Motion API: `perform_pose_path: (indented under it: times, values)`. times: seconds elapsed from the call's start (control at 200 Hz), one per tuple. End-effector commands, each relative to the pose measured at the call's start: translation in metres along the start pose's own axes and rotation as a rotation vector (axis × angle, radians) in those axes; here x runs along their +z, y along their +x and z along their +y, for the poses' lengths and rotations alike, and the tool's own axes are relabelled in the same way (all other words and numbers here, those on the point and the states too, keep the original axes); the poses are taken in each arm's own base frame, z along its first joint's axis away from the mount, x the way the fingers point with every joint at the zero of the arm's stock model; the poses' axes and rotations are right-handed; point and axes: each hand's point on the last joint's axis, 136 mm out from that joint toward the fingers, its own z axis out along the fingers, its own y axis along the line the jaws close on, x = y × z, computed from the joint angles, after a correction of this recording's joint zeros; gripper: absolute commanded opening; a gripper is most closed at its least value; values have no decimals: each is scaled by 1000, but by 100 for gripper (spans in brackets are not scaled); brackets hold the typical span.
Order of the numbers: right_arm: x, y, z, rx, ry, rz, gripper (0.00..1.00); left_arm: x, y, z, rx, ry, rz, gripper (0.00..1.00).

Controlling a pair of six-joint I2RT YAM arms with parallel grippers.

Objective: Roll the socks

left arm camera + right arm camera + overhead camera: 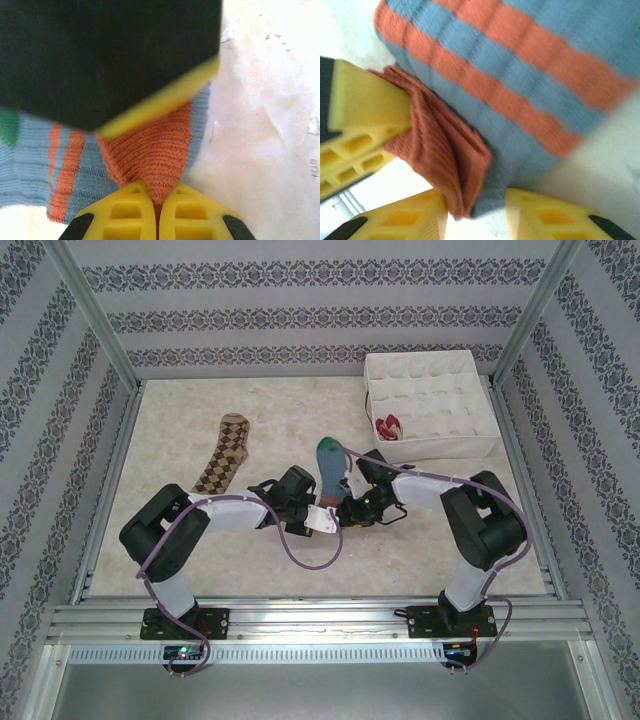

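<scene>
**Operator:** Report sock positions.

**Unit:** The middle sock [330, 462] lies at the centre of the table [280, 400]. Its near end is pinched in my left gripper [157, 195] and lies between the fingers of my right gripper [472, 212].

**Operator:** The other 2?

**Unit:** The left sock [225, 453] lies flat at far left. The boxed sock [389, 426] sits in the near-left corner compartment of the organizer box [440, 448], at far right.

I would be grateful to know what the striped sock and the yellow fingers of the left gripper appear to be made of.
Striped sock: knitted fabric, soft and matte, with ribbed stitch rows plain in the orange cuff; the fibre cannot be told.
Fingers of the left gripper: hard yellow plastic by the look, smooth with a slight sheen, with moulded or printed square pockets.
</scene>
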Motion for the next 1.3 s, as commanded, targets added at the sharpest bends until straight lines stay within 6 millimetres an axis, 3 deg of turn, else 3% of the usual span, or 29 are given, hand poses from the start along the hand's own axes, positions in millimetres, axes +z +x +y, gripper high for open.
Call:
perform_pose_path:
  times: [0.0,0.14,0.31,0.45,0.764,0.994,1.144,1.299]
  values:
    - [-10,13,-18,96,-8,-34,40,-8,7,-42,-87,221,52,0]
    - [-29,-2,-10,95,-90,-171,34,-20,-23,-41,-235,325,-48,0]
    - [-35,-5,0,77,-157,-238,25,-15,-34,-49,-383,437,-82,0]
    - [-36,-6,11,63,-243,-285,23,-6,-32,-53,-499,505,-79,0]
    - [-20,4,15,22,-263,-267,23,-5,-26,-43,-713,602,-126,0]
    - [-46,-2,18,-71,-188,-405,17,-7,-26,-40,-744,625,-138,0]
    - [-45,2,28,-169,-191,-404,22,-8,-26,-34,-779,630,-153,0]
    - [-28,8,39,-239,-213,-342,30,-11,-27,-29,-820,658,-162,0]
